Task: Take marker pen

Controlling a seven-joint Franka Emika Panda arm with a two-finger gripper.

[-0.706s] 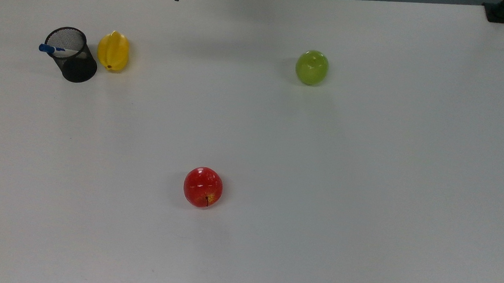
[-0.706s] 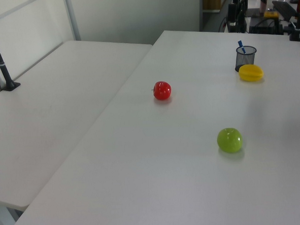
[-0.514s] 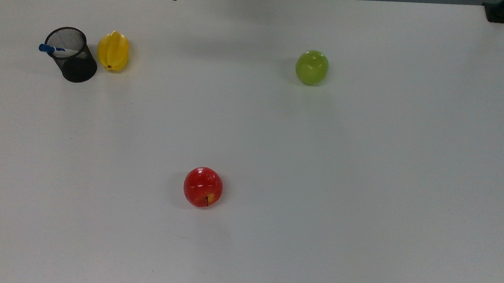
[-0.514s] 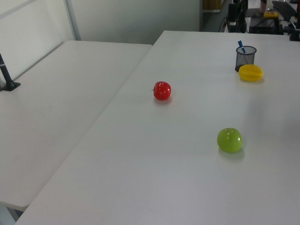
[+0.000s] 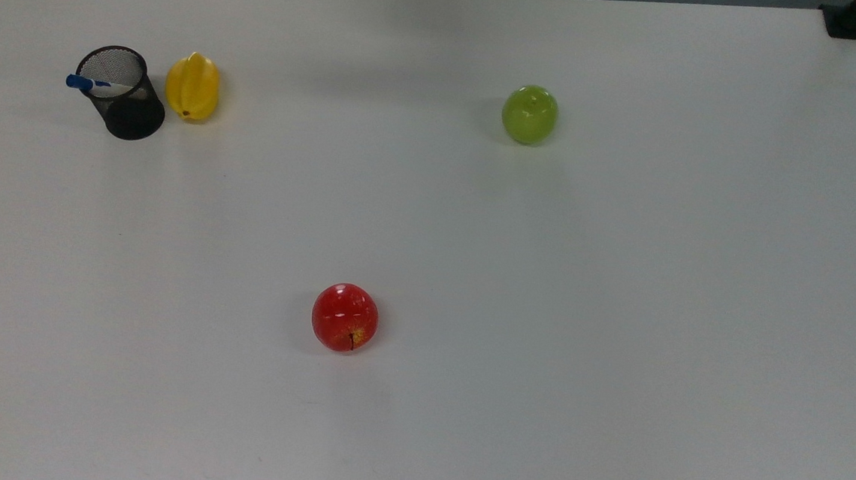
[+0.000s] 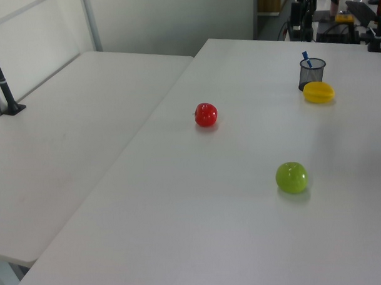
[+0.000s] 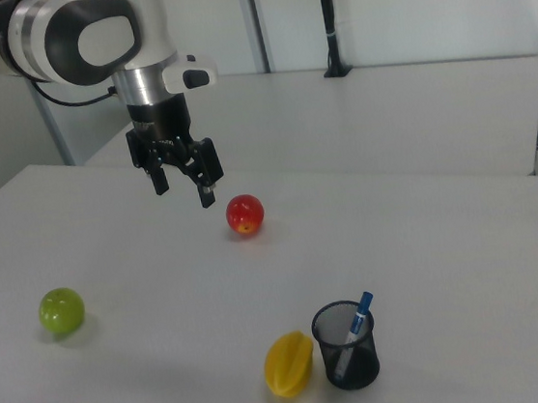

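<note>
A robot gripper [image 7: 182, 179] hangs high above a white table [image 5: 621, 283], fingers spread wide, holding nothing. The marker pen [image 7: 354, 333] stands tilted in a black mesh cup [image 7: 348, 360], well apart from it. This looks like the approach; next it must descend over the blue cap
</note>
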